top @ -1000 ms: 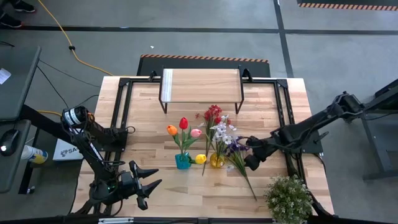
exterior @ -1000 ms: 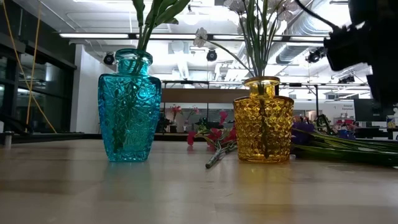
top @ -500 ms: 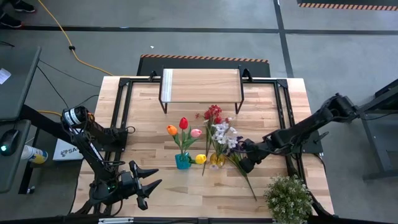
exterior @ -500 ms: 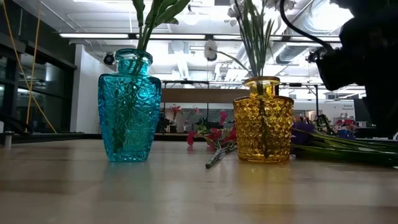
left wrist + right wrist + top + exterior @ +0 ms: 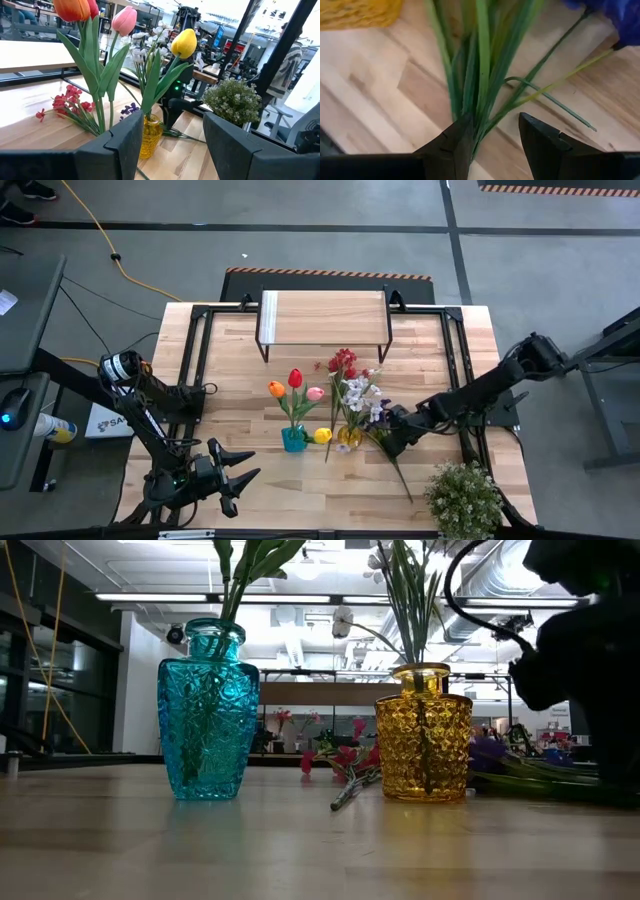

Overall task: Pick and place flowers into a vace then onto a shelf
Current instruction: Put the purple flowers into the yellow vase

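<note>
The right gripper (image 5: 388, 444) is sitting low over the table (image 5: 250, 480), just to the right of the yellow vase (image 5: 348, 438), with its arm stretching in from the right edge. In its wrist view the two fingers (image 5: 454, 145) are standing apart with the green stems of the purple spray (image 5: 480, 70) lying on the wood between them — the jaws are parted around the stems, not pressed onto them, so nothing is being held. That spray (image 5: 385, 430) is lying flat, its stem running toward the near edge and the potted plant (image 5: 463, 498).

The left gripper (image 5: 238, 480) is waiting near the front left corner, its fingers (image 5: 120, 145) spread wide and empty, pointing toward the vases.

The blue vase (image 5: 208, 710) is standing upright in the middle of the table, holding the tulips (image 5: 295, 385) — orange, red, pink, with a yellow one drooping low beside the vase. The yellow vase (image 5: 423, 733) is standing just to its right, apart from it, holding the white spray (image 5: 358, 392). The red spray (image 5: 342, 363) is lying on the table between and behind the two vases, its stem showing in the low view.

The shelf (image 5: 322, 318) is standing at the far middle of the table, well apart from the vases, its plank top bare.
</note>
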